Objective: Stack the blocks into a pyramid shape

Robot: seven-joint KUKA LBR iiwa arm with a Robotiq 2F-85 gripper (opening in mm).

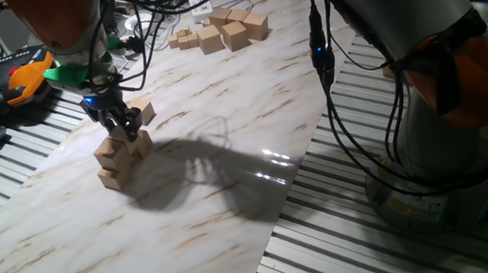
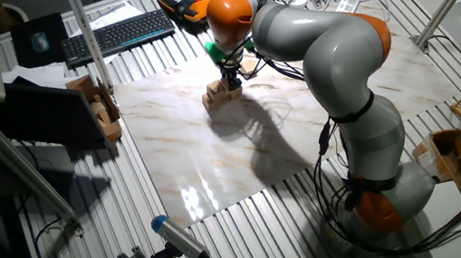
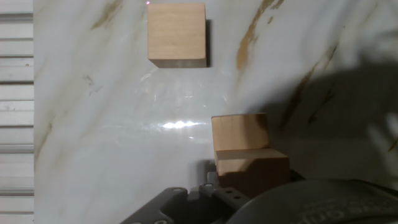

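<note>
Jaws over the block heap, left of centre in one fixed view; whether they grip a cube or stand apart, I cannot tell.

Detail: my gripper (image 1: 121, 126) sits down among the stacked blocks (image 1: 118, 158) on the marble table (image 1: 227, 146), its fingers dark against the tan wood. One cube (image 1: 144, 111) shows just beside my fingers, slightly higher in the frame. The hand view shows a lone cube (image 3: 177, 34) at upper centre, apart from the stepped pair (image 3: 245, 155) at lower right. Spare cubes (image 1: 224, 30) lie at top centre, close together. I judge these cubes light, stiff and smooth-faced, so they should be taken across two opposite flat sides, squarely at mid-height. The heap looks easily nudged, and the polished slab probably lets wood slide.
</note>
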